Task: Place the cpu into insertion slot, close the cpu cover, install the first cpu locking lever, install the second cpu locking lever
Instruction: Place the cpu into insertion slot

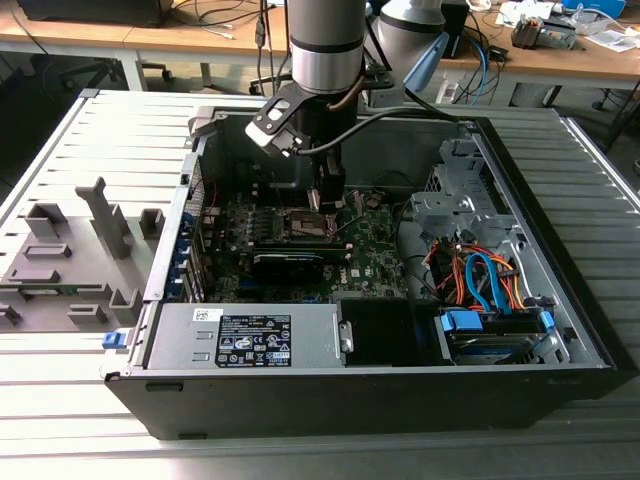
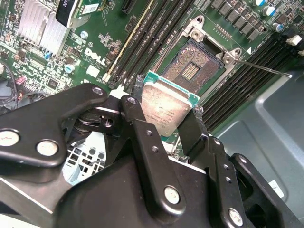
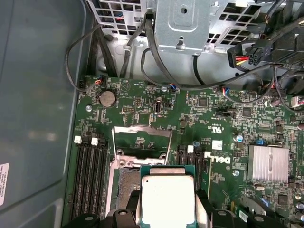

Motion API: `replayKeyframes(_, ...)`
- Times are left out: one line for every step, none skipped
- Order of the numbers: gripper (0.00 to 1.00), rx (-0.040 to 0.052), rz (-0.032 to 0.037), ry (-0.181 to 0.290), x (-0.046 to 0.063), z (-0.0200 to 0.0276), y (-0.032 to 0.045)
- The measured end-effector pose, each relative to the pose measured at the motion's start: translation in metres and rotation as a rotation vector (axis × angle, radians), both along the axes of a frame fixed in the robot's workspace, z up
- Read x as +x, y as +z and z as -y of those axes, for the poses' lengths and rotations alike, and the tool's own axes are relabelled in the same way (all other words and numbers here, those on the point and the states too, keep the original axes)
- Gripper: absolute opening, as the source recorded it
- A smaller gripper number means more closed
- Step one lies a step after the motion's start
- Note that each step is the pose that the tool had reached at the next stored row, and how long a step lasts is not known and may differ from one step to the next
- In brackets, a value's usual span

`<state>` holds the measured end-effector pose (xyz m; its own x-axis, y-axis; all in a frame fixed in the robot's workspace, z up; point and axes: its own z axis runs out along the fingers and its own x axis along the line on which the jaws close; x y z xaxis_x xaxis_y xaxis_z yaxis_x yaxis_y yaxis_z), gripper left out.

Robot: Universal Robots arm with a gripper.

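My gripper (image 2: 166, 116) is shut on the cpu (image 2: 165, 105), a flat square chip with a silvery top and a green edge. One black finger (image 2: 134, 108) presses on each side of the chip. The cpu (image 3: 167, 198) hangs tilted just above the insertion slot (image 2: 192, 66), a dark square socket with bare contacts on the green motherboard. The cpu cover (image 3: 141, 137) stands swung open beyond the slot (image 3: 124, 183). A thin locking lever (image 2: 266, 67) sticks out free beside the socket. In the exterior view the gripper (image 1: 328, 202) reaches down into the open computer case over the slot (image 1: 298, 224).
Black memory slots (image 3: 88, 173) flank the socket on both sides. A finned silver heatsink (image 3: 268, 164) sits on the board nearby. A metal drive cage (image 3: 183, 21) with cables lies beyond. The power supply (image 1: 250, 338) and coloured cables (image 1: 480, 278) fill the case's front. Grey fixtures (image 1: 70, 262) stand at the exterior view's left.
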<state>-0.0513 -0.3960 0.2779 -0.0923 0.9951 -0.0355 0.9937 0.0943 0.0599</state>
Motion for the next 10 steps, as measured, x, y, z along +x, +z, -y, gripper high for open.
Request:
replayKeyframes(0.54,-0.0001,0.0000,-0.002,0.0000,0.0000,0.0000)
replayKeyframes(0.54,-0.0002,0.0000,-0.004,0.0000,0.0000,0.0000)
replayKeyframes(0.54,-0.0003,0.0001,-0.006,0.0000,0.0000,0.0000)
replayKeyframes(0.54,-0.0004,0.0000,-0.008,0.0000,0.0000,0.0000)
replayKeyframes(0.54,-0.0005,0.0000,-0.009,0.0000,0.0000,0.0000)
replayKeyframes(0.54,-0.0006,0.0000,-0.011,0.0000,0.0000,0.0000)
replayKeyframes(0.54,-0.0007,0.0000,-0.013,0.0000,0.0000,0.0000)
replayKeyframes(0.54,-0.0008,0.0000,-0.014,0.0000,0.0000,0.0000)
replayKeyframes(0.54,-0.0009,0.0000,-0.017,0.0000,0.0000,0.0000)
replayKeyframes(0.54,-0.0010,0.0000,-0.019,0.0000,0.0000,0.0000)
